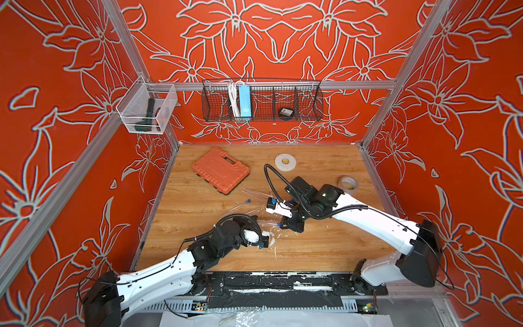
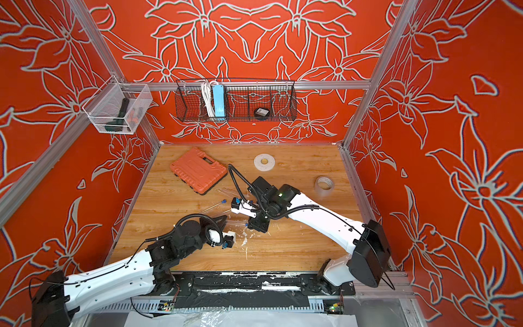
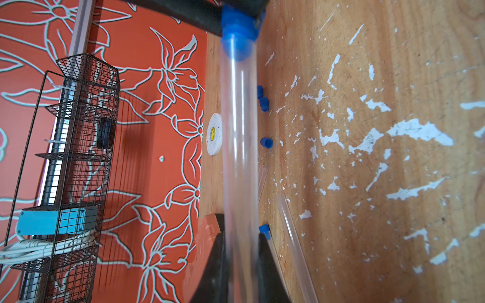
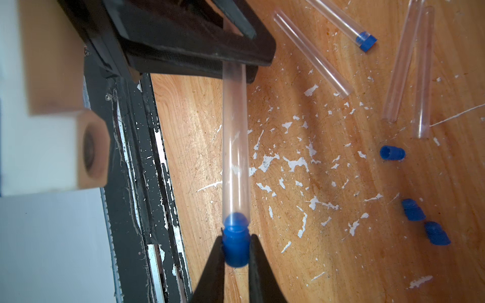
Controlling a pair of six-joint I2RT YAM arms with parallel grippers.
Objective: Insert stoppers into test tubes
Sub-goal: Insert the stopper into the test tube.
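My left gripper (image 3: 241, 229) is shut on a clear test tube (image 3: 238, 136), which hangs level above the table. My right gripper (image 4: 236, 240) is shut on a blue stopper (image 4: 236, 248). The stopper's nose sits inside the mouth of that tube (image 4: 235, 144). In both top views the two grippers meet mid-table, left (image 1: 254, 219) and right (image 2: 249, 225). Three loose stoppers (image 4: 392, 153) (image 4: 413, 210) (image 4: 437, 233) lie on the wood. Another tube with a stopper in it (image 4: 366, 40) (image 1: 248, 201) lies nearby. Three empty tubes (image 4: 312, 52) (image 4: 401, 65) (image 4: 422, 78) lie beside it.
An orange tool case (image 1: 220, 170) lies at the back left of the table. A white tape roll (image 1: 285, 162) and a second roll (image 1: 348, 184) lie at the back right. A wire basket (image 1: 261, 100) and a clear bin (image 1: 147, 109) hang on the walls. White paint flecks mark the wood.
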